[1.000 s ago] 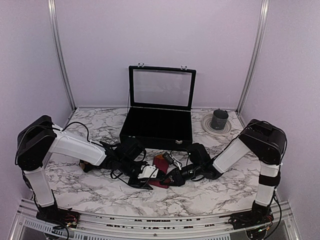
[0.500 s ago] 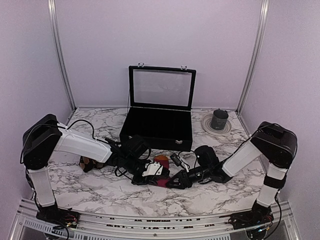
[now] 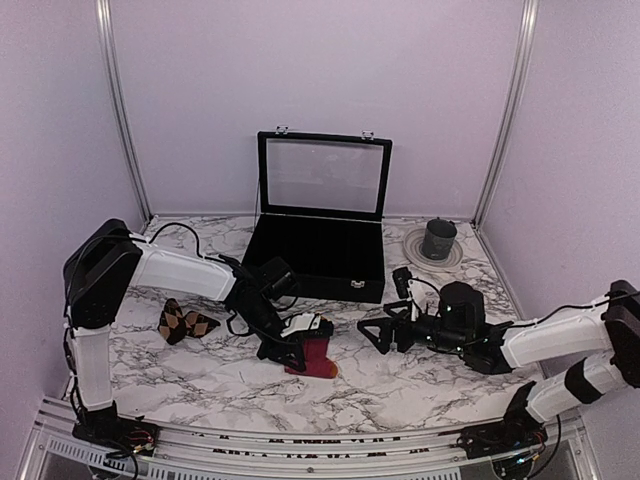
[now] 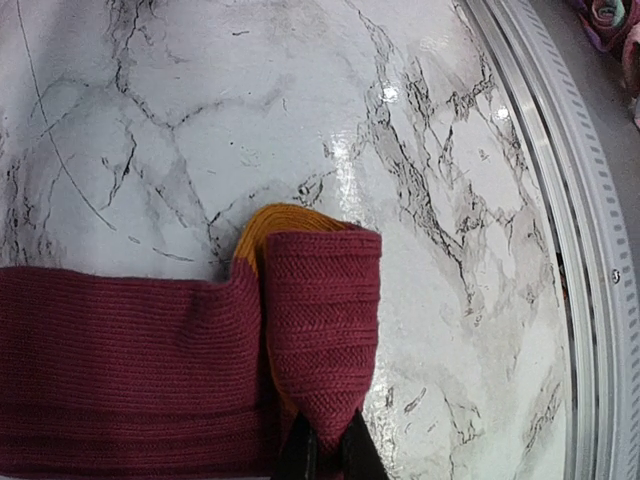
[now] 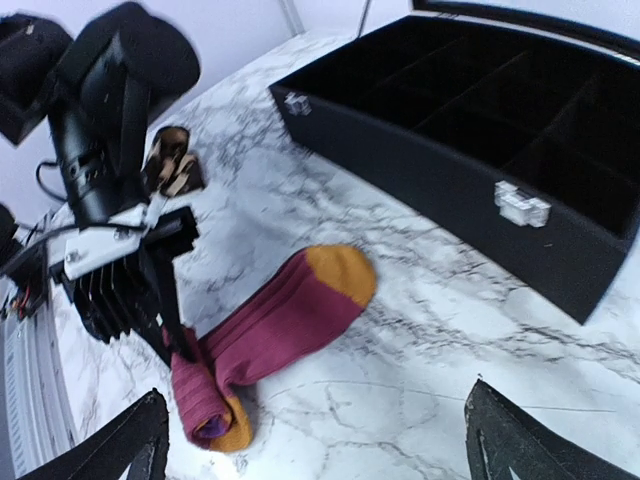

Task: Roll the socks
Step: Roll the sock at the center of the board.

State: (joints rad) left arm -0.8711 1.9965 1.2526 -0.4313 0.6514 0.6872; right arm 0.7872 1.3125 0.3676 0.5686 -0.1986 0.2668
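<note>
The magenta-red sock (image 3: 314, 358) lies on the marble in front of the black case, its orange end (image 5: 343, 274) stretched out flat. Its other end is folded over into a short roll (image 5: 205, 410). My left gripper (image 3: 284, 351) is shut on that folded part (image 4: 322, 320), with the fingertips (image 4: 300, 458) pinching the fabric. My right gripper (image 3: 374, 334) hovers to the right of the sock, wide open and empty, its fingers (image 5: 130, 440) well apart. The dark argyle sock (image 3: 183, 322) lies bunched by the left arm, also seen in the right wrist view (image 5: 172, 160).
An open black case (image 3: 315, 262) with a glass lid stands behind the socks, with its latched front wall (image 5: 450, 215) in the right wrist view. A plate (image 3: 412, 245) holding a dark cup (image 3: 438, 240) sits at the back right. The metal rail (image 4: 560, 240) marks the table's near edge.
My right gripper opened, let go of the sock and drew back to the right. My left gripper shut on the folded end. The sock now lies with its near end folded over.
</note>
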